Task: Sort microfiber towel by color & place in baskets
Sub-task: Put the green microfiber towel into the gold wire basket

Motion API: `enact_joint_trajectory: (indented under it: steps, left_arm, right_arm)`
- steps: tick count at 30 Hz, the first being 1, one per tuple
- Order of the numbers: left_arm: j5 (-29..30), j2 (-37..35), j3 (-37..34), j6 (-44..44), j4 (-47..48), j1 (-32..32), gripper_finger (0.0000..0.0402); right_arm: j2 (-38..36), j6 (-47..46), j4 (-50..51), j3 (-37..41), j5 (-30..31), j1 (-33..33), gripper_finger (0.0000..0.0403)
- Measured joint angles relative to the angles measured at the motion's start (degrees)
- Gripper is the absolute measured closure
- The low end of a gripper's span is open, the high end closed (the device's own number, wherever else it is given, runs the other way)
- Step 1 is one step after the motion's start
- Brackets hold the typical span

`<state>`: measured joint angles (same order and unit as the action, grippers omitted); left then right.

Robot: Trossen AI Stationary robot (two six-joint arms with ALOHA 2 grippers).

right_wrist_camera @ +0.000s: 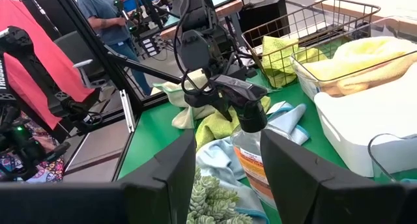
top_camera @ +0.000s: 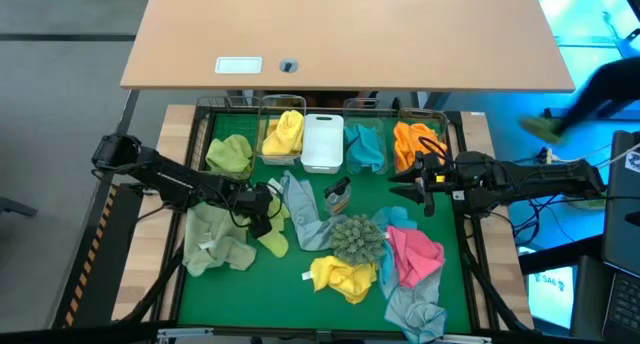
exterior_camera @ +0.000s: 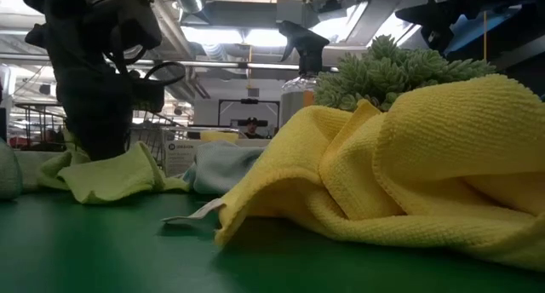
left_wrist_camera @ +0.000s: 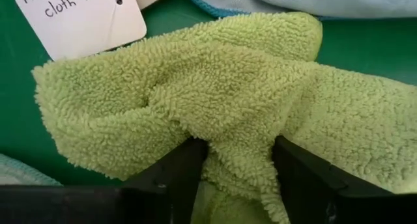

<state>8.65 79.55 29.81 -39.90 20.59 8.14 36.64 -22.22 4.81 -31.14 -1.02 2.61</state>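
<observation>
1. Green towel bunches between your left gripper fingers; the jaws stand wide, straddling a fold, not yet pinching.
2. Your right gripper waits open near the baskets, clear of the left arm's pick.
3. Baskets line the mat's far edge, ready for sorting.

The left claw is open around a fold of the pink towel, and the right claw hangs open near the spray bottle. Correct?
Not quite. The left claw is open around a fold of a light green towel, not the pink one, as the left wrist view shows. The right claw does hang open near the spray bottle.
</observation>
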Motion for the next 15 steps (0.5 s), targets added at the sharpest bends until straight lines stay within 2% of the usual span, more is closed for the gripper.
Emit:
enact_joint_trajectory:
  steps: [9, 15]
  left_arm:
    - [0.67, 0.4, -0.4, -0.04, -7.41, -0.11, 0.0317]
    - [-1.28, -0.09, 0.64, -0.22, -7.63, -0.13, 0.0384]
  right_arm:
    - [0.0, 0.02, 0.1, 0.0, 0.0, 0.02, 0.0231]
    - [0.0, 0.02, 0.1, 0.0, 0.0, 0.0, 0.0231]
